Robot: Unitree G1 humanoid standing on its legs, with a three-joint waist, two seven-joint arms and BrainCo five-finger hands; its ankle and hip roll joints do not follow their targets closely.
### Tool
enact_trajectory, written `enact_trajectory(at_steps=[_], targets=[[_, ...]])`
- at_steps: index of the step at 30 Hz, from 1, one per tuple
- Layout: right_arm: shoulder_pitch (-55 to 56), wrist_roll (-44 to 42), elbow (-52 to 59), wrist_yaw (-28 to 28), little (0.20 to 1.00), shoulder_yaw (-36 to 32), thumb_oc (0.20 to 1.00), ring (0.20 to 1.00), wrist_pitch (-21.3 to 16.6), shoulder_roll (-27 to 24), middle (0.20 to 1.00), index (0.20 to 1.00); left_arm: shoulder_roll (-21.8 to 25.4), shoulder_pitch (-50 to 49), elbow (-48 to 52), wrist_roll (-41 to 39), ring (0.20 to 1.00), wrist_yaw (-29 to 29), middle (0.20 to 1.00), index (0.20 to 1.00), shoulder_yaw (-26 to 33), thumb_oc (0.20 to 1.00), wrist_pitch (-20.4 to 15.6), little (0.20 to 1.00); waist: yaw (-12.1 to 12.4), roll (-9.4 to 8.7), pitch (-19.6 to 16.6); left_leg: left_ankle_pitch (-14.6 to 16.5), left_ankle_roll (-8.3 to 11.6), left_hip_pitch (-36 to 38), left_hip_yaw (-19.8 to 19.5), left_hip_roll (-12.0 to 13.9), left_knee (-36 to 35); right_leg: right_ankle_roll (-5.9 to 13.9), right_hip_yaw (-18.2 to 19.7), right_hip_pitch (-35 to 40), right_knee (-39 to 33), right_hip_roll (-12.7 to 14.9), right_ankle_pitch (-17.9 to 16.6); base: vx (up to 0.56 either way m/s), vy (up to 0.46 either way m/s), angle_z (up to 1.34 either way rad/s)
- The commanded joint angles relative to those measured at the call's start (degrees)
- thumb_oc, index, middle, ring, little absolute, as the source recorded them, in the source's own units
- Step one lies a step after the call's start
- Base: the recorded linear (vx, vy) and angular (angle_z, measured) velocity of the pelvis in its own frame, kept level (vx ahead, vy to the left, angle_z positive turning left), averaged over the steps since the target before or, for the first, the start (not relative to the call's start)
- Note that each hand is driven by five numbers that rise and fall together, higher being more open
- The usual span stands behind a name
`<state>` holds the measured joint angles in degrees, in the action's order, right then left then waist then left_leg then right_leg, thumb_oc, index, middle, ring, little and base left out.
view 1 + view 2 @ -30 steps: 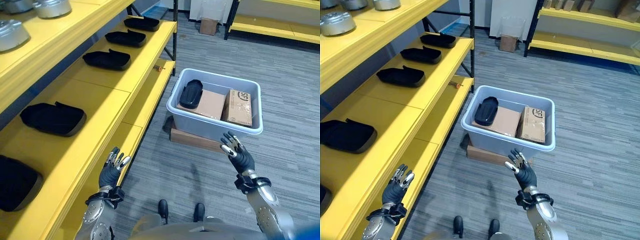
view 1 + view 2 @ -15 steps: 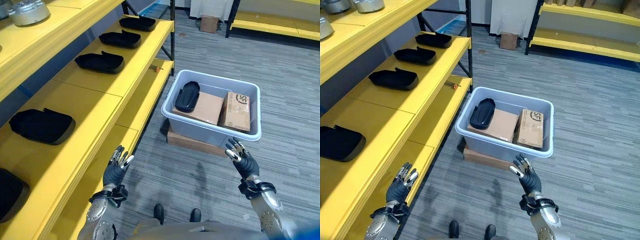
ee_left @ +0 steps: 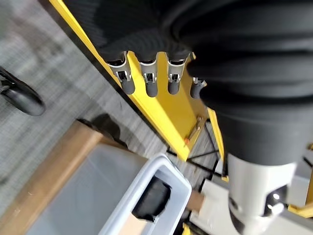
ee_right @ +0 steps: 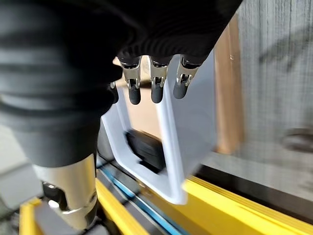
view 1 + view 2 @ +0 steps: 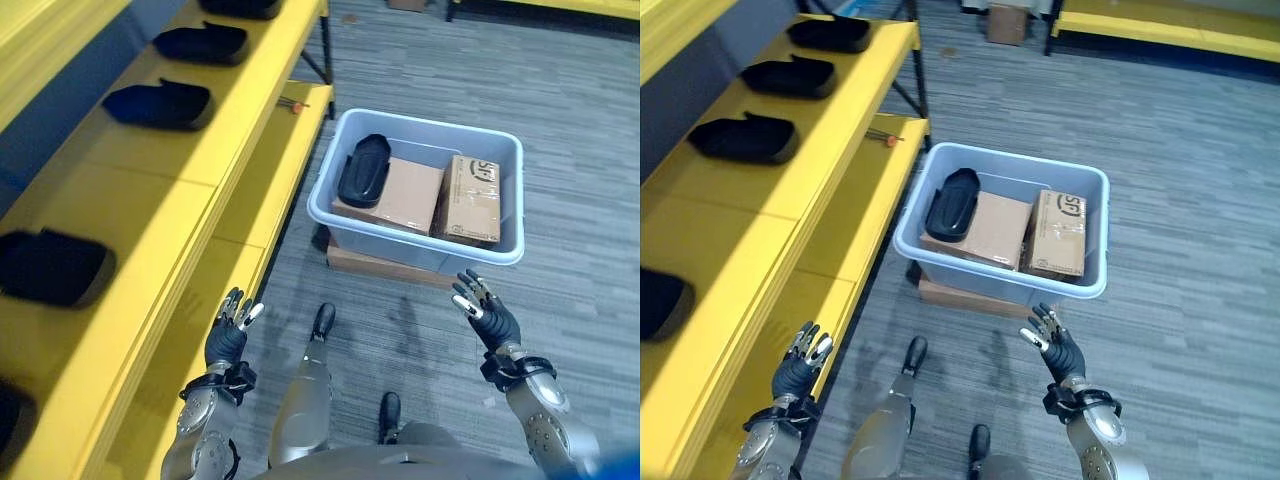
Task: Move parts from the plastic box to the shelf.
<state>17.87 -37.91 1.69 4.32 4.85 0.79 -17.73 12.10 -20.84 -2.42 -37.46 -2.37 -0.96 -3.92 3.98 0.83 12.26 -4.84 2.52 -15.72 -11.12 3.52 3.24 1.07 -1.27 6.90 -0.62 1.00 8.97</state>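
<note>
i'm at the approach step, left hand [image 5: 226, 338] and right hand [image 5: 487, 315] both empty with fingers relaxed, and next must reach the black part [image 5: 363, 170] at the plastic box's [image 5: 420, 255] far corner nearest the shelf [image 5: 150, 200].

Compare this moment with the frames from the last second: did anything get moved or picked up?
Nothing was picked up or let go. The camera tipped downward, so the whole scene shifted. The left hand and right hand stay open and empty, short of the plastic box. The black part still lies in it on the cardboard boxes; the shelf parts are unchanged.
</note>
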Motion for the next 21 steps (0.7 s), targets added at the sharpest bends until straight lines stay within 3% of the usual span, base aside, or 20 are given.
enact_trajectory(at_steps=[1, 5, 11, 16, 19, 20, 21], targets=[[-1.5, -0.1, 2.7, 1.7, 1.000, 1.9, 1.000, 1.000, -1.0, 1.0, 1.000, 1.000, 5.9, -0.2, 6.8, 0.8, 1.000, 0.8, 1.000, 1.000, 1.5, 1.000, -2.8, 1.000, 1.5, -3.89, -2.1, 0.4, 0.01, 1.2, 4.5, 0.1, 0.7, 5.37, -3.3, -0.4, -0.9, 7.1, -1.7, 0.10, 0.318, -0.54], [-2.8, -1.2, 2.8, 2.1, 1.000, 3.4, 1.000, 1.000, -0.2, 0.7, 1.000, 1.000, 8.0, 0.5, 7.7, 0.0, 1.000, -0.7, 1.000, 1.000, 2.6, 1.000, -3.1, 1.000, 1.2, -4.78, -2.4, 3.5, -1.04, -0.6, 7.5, -0.8, 4.1, 6.74, -2.5, -2.6, -1.6, 9.3, -3.3, 0.07, 0.219, -0.71], [-2.8, -1.1, 3.2, 2.1, 1.000, 3.4, 1.000, 1.000, 0.0, 0.3, 1.000, 1.000, 8.9, 1.5, 7.3, 0.2, 1.000, -1.5, 1.000, 1.000, 2.6, 1.000, -3.1, 1.000, 0.5, -5.66, -3.0, 5.8, -1.55, -2.0, 7.3, -2.3, 6.9, 7.68, -3.9, -2.2, -2.5, 10.5, -4.0, 0.08, 0.069, -0.03], [-4.4, -1.1, 3.0, 2.0, 1.000, 4.9, 1.000, 1.000, 0.0, 0.3, 1.000, 1.000, 9.5, 1.8, 7.3, 0.2, 1.000, -1.7, 1.000, 1.000, 2.5, 1.000, -3.0, 1.000, 1.7, -6.49, -3.2, 7.9, -2.51, -2.5, 6.8, -3.5, 9.0, 8.67, -5.0, -2.0, -1.8, 11.8, -4.5, 0.06, 0.069, 0.09], [-5.0, -0.7, 3.2, 2.4, 1.000, 5.7, 1.000, 1.000, -0.1, 1.0, 1.000, 1.000, 10.5, 2.5, 7.0, 1.3, 1.000, -1.6, 1.000, 1.000, 2.1, 1.000, -2.8, 1.000, 1.6, -6.09, -2.5, 8.5, -3.88, 0.1, 6.4, -4.5, 7.7, 9.48, -3.9, -5.9, 7.6, 12.8, -9.2, 0.04, 0.148, 0.06], [-5.7, -0.8, 3.4, 2.6, 1.000, 6.4, 1.000, 1.000, -0.1, 1.2, 1.000, 1.000, 11.4, 3.3, 7.1, 1.7, 1.000, -1.5, 1.000, 1.000, 1.7, 1.000, -3.0, 1.000, 0.1, -4.85, -0.9, 7.7, -4.67, 1.6, 5.4, -4.6, 6.3, 9.09, -1.7, -10.3, 15.7, 11.8, -13.4, -0.03, 0.194, 0.17], [-6.3, -1.1, 3.3, 2.8, 1.000, 6.9, 1.000, 1.000, -0.2, 1.3, 1.000, 1.000, 11.6, 3.6, 7.2, 1.9, 1.000, -1.6, 1.000, 1.000, 1.6, 1.000, -3.1, 1.000, -0.3, -3.84, -0.4, 7.2, -5.10, 2.4, 5.2, -4.0, 5.0, 8.45, -1.9, -13.2, 18.6, 10.7, -13.3, -0.01, 0.190, 0.30]])
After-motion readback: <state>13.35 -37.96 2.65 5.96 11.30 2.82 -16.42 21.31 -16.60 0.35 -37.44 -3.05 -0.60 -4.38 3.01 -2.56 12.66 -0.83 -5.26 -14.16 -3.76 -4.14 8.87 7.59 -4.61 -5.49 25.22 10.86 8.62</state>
